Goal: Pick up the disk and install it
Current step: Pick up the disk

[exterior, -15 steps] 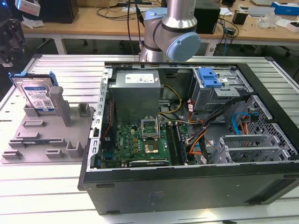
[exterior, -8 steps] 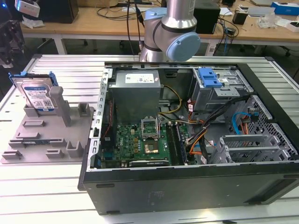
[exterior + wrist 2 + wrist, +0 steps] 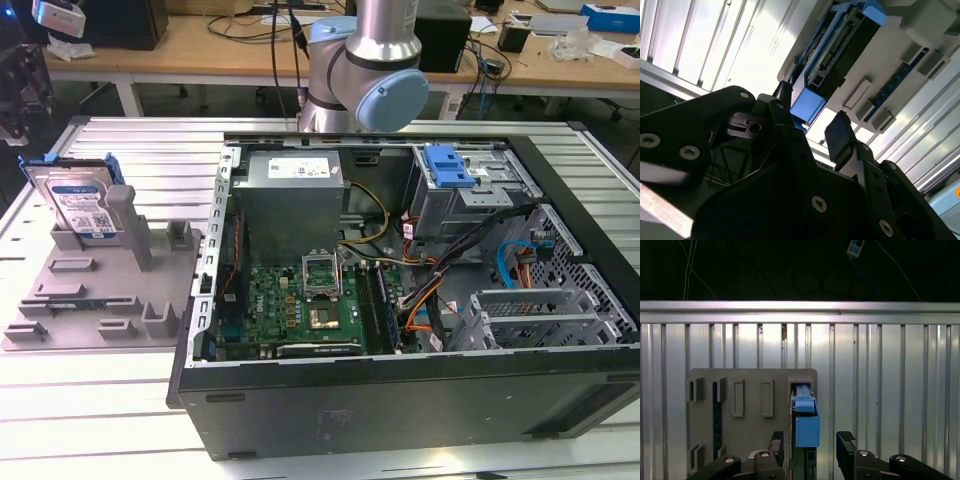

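First, exterior view: find the disk (image 3: 82,205) on edge in the grey tray (image 3: 100,300) at the exterior view's left. Second wrist view: square the gripper (image 3: 810,112), wide open and empty, to its faces. First wrist view: centre it over the disk's blue edge.

The blue-framed silver-metal disk (image 3: 85,205) stands on edge in the grey plastic tray (image 3: 90,300) on the slatted metal bench (image 3: 80,400), to the exterior view's left of the open black computer case (image 3: 400,400). The black pincer (image 3: 811,440) is still above and short of the disk, not touching it.
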Action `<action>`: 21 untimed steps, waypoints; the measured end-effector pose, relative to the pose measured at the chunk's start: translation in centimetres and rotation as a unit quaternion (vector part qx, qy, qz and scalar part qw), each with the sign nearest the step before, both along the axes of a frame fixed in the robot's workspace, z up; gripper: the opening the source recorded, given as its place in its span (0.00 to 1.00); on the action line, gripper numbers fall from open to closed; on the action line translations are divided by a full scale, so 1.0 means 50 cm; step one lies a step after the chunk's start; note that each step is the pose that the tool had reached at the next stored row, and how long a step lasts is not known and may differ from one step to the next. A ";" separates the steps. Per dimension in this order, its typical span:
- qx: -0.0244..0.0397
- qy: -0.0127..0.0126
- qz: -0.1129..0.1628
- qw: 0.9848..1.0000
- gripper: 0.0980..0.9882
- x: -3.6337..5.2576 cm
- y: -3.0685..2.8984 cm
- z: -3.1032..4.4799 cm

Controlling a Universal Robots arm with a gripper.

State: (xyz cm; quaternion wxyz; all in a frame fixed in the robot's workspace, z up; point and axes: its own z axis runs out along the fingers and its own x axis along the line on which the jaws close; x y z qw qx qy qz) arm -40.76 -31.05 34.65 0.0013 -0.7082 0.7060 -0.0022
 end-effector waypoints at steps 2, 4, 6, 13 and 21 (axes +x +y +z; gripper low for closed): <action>0.000 0.000 0.000 1.000 0.50 0.000 0.000 -0.003; 0.000 0.000 0.000 1.000 0.50 0.000 0.000 -0.007; 0.000 0.000 0.000 1.000 0.50 0.000 0.000 -0.009; 0.000 0.000 0.000 1.000 0.50 0.000 -0.002 -0.020; 0.000 0.000 0.000 1.000 0.50 -0.006 -0.002 -0.043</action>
